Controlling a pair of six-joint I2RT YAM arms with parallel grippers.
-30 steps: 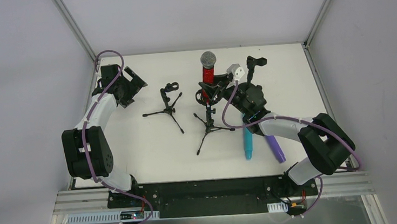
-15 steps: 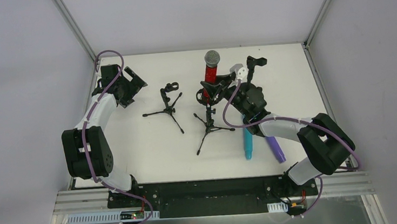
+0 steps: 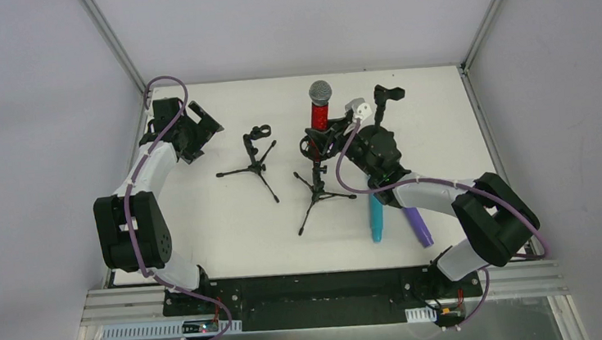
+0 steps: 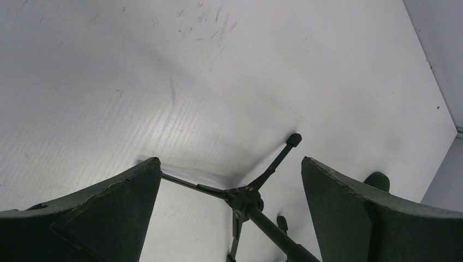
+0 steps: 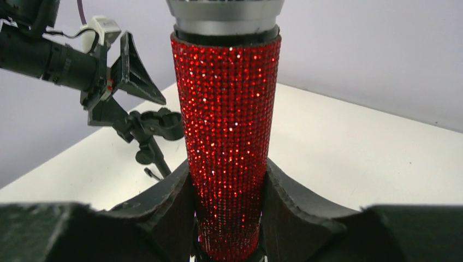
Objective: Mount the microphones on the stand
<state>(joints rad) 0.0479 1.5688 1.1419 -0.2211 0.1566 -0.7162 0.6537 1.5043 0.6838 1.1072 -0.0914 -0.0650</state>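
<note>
- Bench (image 3: 205, 236): one, white, carrying all items below.
- Arms: two.
  - The left arm (image 3: 131, 222) reaches to the far left corner. Its jaws stand apart and hold nothing. In the wrist view a tripod foot shows between them.
  - The right arm (image 3: 487, 223) reaches to the middle. Its jaws are clamped on the body of the red microphone, one finger on each side.
- Stands: three, black tripods.
  - Left stand (image 3: 255, 153) (image 4: 243, 196): clip empty.
  - Middle stand (image 3: 316, 187): its top sits under the right jaws.
  - Far stand (image 3: 388, 93): partly hidden behind the right arm.
- Microphones: three.
  - Red microphone (image 3: 319, 117) (image 5: 226, 125): upright, silver mesh head on top, lower end at the middle stand's clip. Whether it is seated in the clip cannot be told.
  - Cyan microphone (image 3: 377, 217) and purple microphone (image 3: 418, 227): both lie on the bench near each other, by the right arm, with nothing holding them.
- Changes:
  - The red microphone's head sits slightly further right than a second ago and slightly lower than half a second ago.
  - The left arm, all three stands and both lying microphones are unchanged.
</note>
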